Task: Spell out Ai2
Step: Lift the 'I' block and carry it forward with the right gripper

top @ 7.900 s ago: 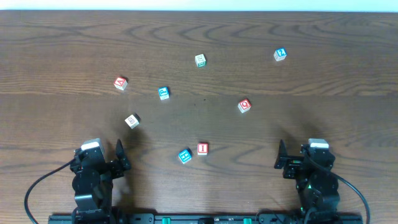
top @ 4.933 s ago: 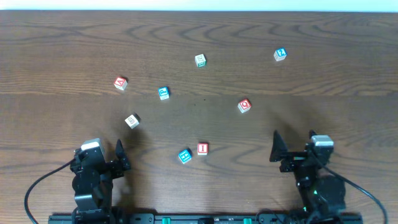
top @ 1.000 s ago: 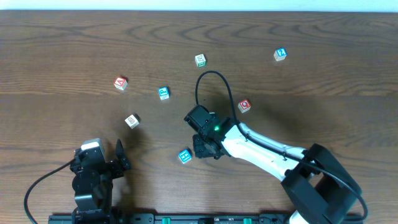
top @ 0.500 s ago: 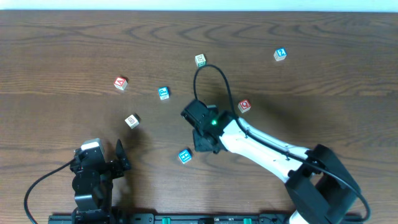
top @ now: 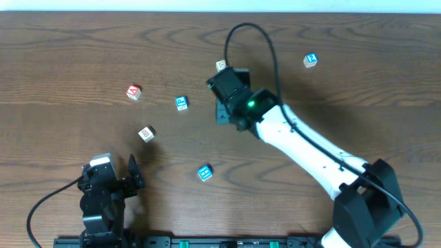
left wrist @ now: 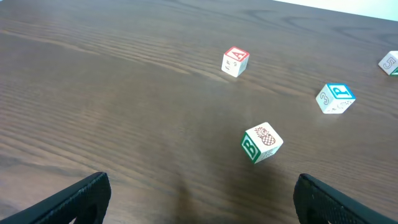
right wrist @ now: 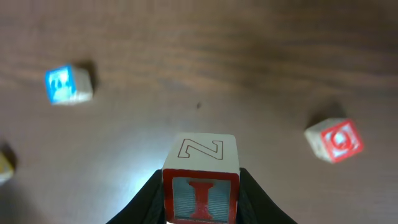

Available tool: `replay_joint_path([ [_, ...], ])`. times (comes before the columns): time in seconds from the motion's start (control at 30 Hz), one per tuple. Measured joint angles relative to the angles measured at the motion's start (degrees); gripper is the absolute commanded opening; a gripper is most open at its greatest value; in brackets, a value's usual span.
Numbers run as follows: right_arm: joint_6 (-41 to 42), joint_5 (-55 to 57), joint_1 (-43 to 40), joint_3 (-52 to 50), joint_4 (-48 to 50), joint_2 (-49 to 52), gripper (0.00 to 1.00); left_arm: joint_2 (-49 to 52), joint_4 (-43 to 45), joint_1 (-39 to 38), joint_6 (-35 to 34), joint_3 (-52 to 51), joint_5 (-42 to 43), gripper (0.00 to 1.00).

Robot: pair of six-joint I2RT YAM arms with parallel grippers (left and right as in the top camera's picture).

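Note:
My right gripper [right wrist: 200, 198] is shut on the red I block [right wrist: 200, 186], whose top face shows a red I. It hangs above the table in the back middle, and in the overhead view the right gripper [top: 224, 112] hides the block. The red A block [top: 134, 91] lies at the back left and shows as the A block [left wrist: 235, 61] in the left wrist view. The blue 2 block [top: 310, 60] sits at the back right. My left gripper [top: 131, 172] stays open at the front left, its fingers [left wrist: 81, 194] wide apart with nothing between them.
A blue P block [top: 180, 103], a green B block [top: 145, 133] and another blue block [top: 204, 172] lie scattered left of centre. A green-lettered block [top: 221, 65] sits just beyond the right gripper. A red Q block [right wrist: 334, 140] lies to its right.
The right arm has lifted the I block from the front middle and carried it toward the back middle. The left arm has not moved.

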Motion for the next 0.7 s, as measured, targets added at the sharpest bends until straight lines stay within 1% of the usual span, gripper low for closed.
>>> replay_joint_path([
  [0.1,-0.09,-0.37,-1.27,0.13,3.13,0.11,0.02,0.00,0.00,0.00,0.00,0.00,0.00,0.95],
  [0.17,-0.13,-0.76,-1.25,2.34,2.78,1.86,0.02,0.00,0.00,0.00,0.00,0.00,0.00,0.95],
  [0.4,-0.02,-1.33,-1.25,21.49,-8.87,20.61,0.02,0.00,-0.02,0.00,0.00,0.00,0.00,0.95],
  [0.5,1.25,-1.20,-1.27,22.67,-9.68,23.08,0.02,0.00,0.00,0.00,0.00,0.00,0.00,0.95],
  [0.7,3.45,-1.27,-1.99,22.84,-10.47,24.85,0.02,0.00,0.00,0.00,0.00,0.00,0.00,0.95],
])
